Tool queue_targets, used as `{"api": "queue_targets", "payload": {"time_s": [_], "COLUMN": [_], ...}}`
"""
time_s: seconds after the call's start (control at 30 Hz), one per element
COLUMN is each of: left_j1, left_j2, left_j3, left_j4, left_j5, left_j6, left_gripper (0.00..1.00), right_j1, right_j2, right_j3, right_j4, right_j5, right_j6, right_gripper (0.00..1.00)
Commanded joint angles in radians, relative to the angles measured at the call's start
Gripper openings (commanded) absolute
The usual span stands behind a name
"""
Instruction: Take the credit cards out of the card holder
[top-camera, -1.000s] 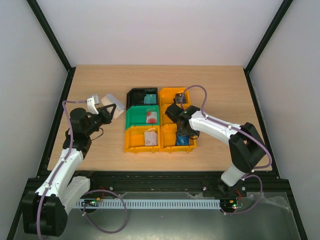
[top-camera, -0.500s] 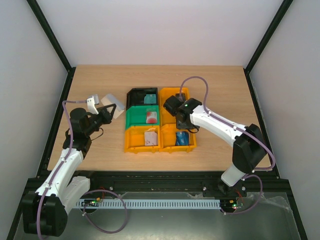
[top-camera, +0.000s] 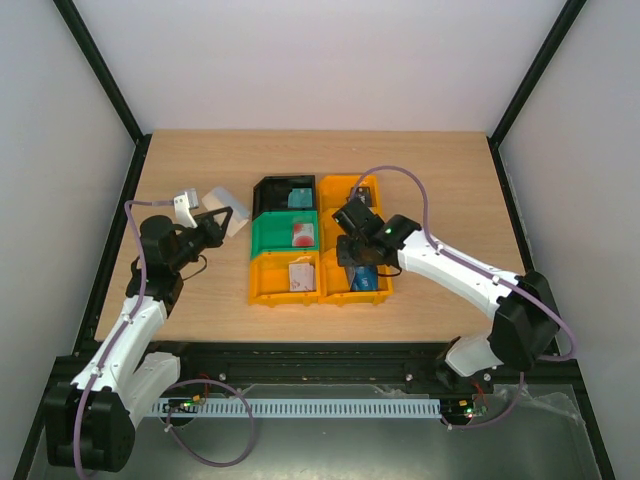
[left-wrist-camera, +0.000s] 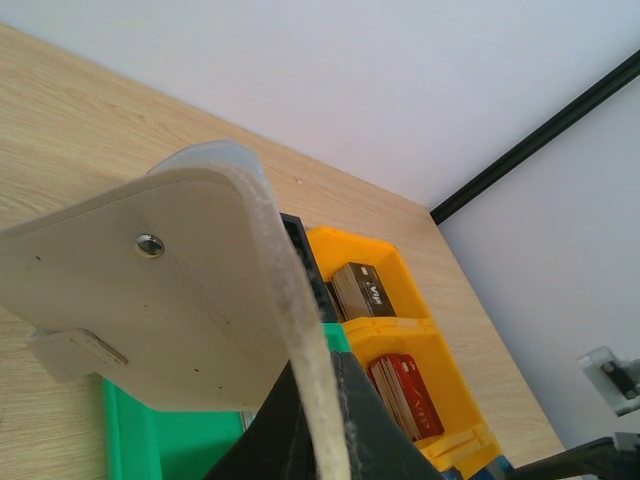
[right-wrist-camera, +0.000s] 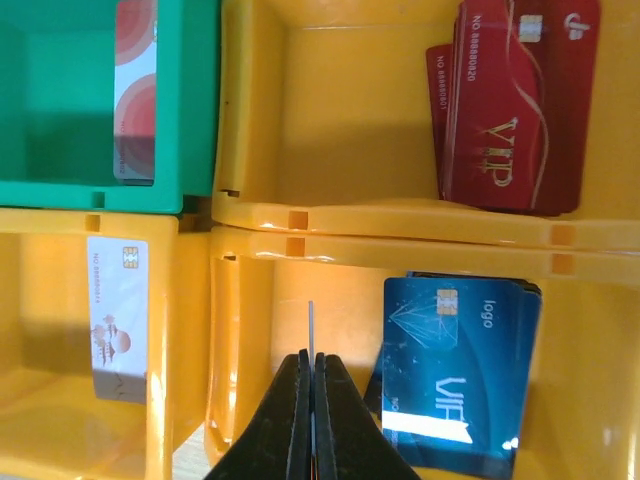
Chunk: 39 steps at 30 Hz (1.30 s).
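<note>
My right gripper (right-wrist-camera: 312, 362) is pinched on a thin card (right-wrist-camera: 311, 325) (edge-on, face unreadable) over the near orange bin (right-wrist-camera: 240, 340), beside blue cards (right-wrist-camera: 460, 370) marked "VIP" and "logo". The red cards (right-wrist-camera: 510, 110) also read "VIP". The left gripper (top-camera: 218, 224) clamps the card holder (left-wrist-camera: 170, 290), left of the black bin (top-camera: 270, 183).

Lab rig: white walls (top-camera: 300, 60), black frame (top-camera: 100, 70), tabletop (top-camera: 200, 160).
</note>
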Motion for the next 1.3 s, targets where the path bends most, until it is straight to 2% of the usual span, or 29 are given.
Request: {"api": "queue_targets", "payload": {"time_s": [0.0,0.43,0.63,0.83,1.13,1.27], "left_j1": [0.007,0.014,0.018,0.02,0.023,0.024], "left_j2": [-0.003,-0.011,-0.017,-0.012,-0.006,-0.004], "left_j3": [-0.005,-0.01,-0.016,-0.015,-0.02,-0.018], "left_j4": [0.046,0.041,0.038,0.041,0.045,0.045], "left_j5": [0.005,-0.001,-0.001,-0.002,-0.002,-0.003], "left_j6": [0.017,0.022,0.026,0.027,0.027,0.031], "left_gripper": [0.02,0.02,0.02,0.02,0.02,0.02], "right_j1": [0.01,0.02,0.021,0.023,0.049,0.076], "right_j2": [-0.024,-0.016,-0.019,-0.017,-0.008,0.017], "right_j3": [-0.087,-0.231,-0.231,-0.22,-0.098,-0.1], "right_j4": [0.166,0.249,0.176,0.11,0.134,0.167], "right_j5": [-0.021,0.126,0.249,0.308,0.159,0.115], "right_j6": [-0.014,-0.029,0.01,0.001,-0.09,-0.109], "right_gripper": [0.02,0.02,0.01,0.02,0.02,0.01]}}
